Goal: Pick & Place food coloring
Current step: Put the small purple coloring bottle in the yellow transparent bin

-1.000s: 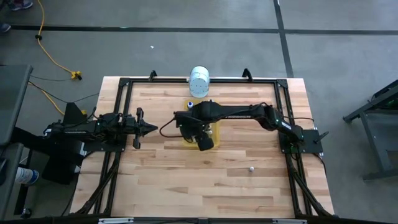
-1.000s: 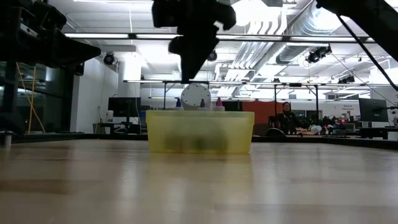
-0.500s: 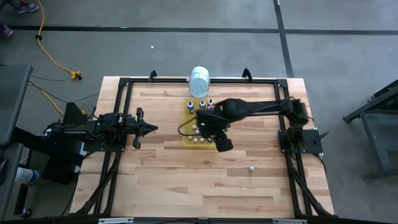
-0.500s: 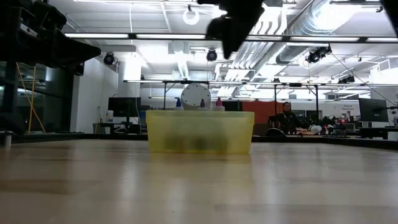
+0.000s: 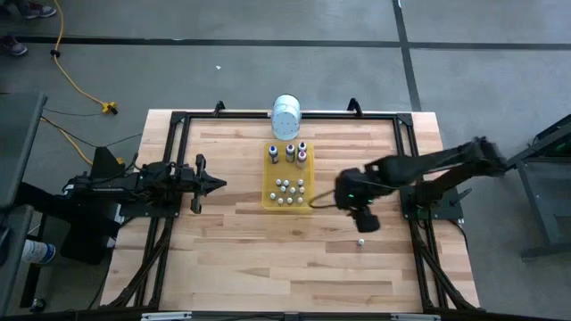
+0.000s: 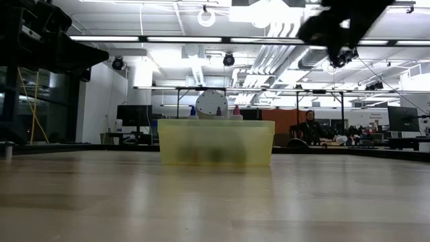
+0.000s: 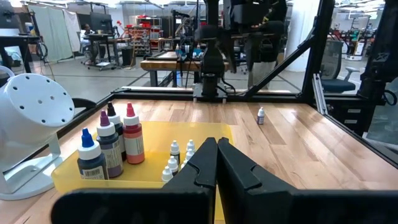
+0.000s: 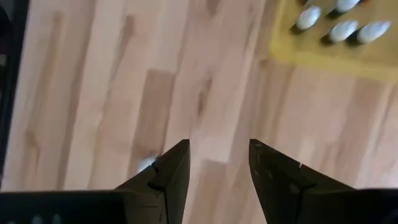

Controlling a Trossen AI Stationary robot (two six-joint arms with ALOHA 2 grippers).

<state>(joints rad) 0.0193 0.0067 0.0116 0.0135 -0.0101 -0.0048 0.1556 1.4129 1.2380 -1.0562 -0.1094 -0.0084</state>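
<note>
High view: right gripper (image 5: pixel 365 220), jaws apart and empty, has swung right off the yellow plastic tray (image 5: pixel 268 200) toward a lone white-capped food coloring bottle (image 5: pixel 360 241) nearer; left gripper (image 5: pixel 214 185) stays clenched.

An open-plan robotics lab: exposed silver ceiling ducts (image 6: pixel 316 50) above rows of monitor-topped desks (image 6: pixel 134 117) behind the framed wooden table (image 5: pixel 268 241).

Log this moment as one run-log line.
right gripper: open, empty, above bare wood | stray tiny white-capped bottle: on table | left gripper: shut, parked
</note>
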